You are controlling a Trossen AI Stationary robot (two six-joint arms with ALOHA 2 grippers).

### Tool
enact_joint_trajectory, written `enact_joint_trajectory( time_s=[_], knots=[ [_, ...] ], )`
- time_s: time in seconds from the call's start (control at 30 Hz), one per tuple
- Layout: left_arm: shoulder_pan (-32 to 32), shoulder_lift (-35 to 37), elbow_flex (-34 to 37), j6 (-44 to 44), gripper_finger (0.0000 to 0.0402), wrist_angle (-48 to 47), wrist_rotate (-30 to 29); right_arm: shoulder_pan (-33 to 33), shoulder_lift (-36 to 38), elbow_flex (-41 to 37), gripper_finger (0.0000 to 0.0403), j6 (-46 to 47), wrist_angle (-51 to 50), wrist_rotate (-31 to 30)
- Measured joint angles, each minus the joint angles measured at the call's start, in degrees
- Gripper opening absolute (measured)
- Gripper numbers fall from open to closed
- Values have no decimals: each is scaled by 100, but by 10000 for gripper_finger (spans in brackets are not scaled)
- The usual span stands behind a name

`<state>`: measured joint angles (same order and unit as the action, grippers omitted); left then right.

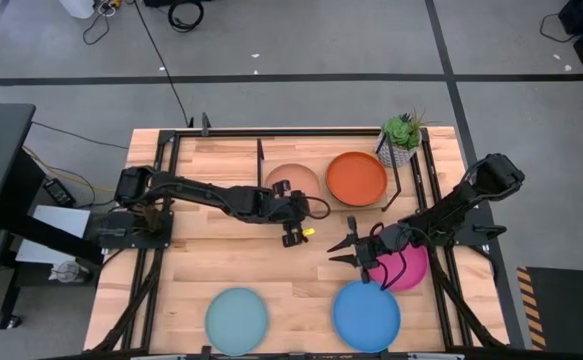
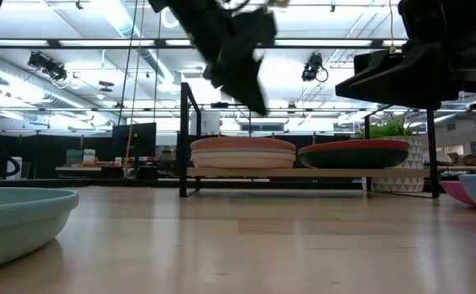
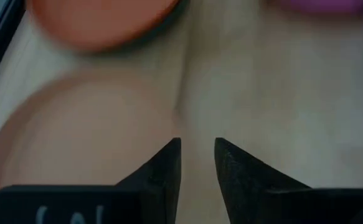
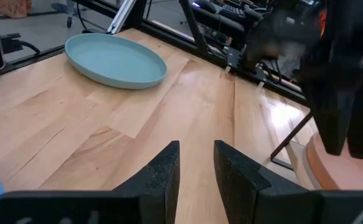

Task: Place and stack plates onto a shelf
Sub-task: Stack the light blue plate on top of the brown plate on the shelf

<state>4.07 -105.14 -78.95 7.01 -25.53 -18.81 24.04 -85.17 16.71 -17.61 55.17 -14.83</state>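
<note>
High view shows two stacks already on the shelf (image 1: 271, 152): peach plate (image 1: 292, 182) topping one, orange plate (image 1: 356, 176) topping the other beside the potted plant (image 1: 401, 138). Still out on the table (image 1: 221, 265): light blue plate (image 1: 237, 320), bright blue plate (image 1: 366, 315) and magenta plate (image 1: 408, 267).

Left gripper (image 1: 293, 238) hanging just in front of the peach stack, fingers nearly together, holding nothing. Right gripper (image 1: 343, 252) beside the magenta plate, fingers spread a little, also empty.

Probably light and rigid, these plates, matte so not too slippery, but shallow and flat against the wood. Best bet: pinch the raised rim at the edge nearest the gripper and tilt up. Could skid if pushed sideways first.
</note>
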Motion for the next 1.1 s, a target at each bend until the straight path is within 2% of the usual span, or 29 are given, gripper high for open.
enact_joint_trajectory(
  time_s=[0.17, 0.43, 0.67, 0.73, 0.8, 0.97, 1.03, 1.1],
  knots=[
    [33, -179, 8, 333, 103, -635, -799, 106, 0, 0, 104, -9, -3, -28],
    [82, -372, 12, 258, 103, -713, -866, 145, 0, 1, 104, -12, -6, -58],
    [87, -69, 15, 282, 102, -648, -1026, 145, 0, 0, 104, -6, -84, -87],
    [125, 57, 15, 286, 102, -630, -692, 145, 0, 2, 104, -7, -85, -99],
    [176, 209, 17, 441, 102, -658, 19, 145, 0, 0, 104, -16, -103, -129],
    [416, 389, 9, 2073, 102, -620, 1974, 145, 0, 2, 104, -37, -108, -181],
    [601, 389, 15, 2619, 102, -827, 2403, 145, 0, 1, 104, -41, -69, -179],
    [838, 367, 10, 2902, 102, -1060, 2489, 145, 0, 2, 104, -37, -73, -177]
  ],
)
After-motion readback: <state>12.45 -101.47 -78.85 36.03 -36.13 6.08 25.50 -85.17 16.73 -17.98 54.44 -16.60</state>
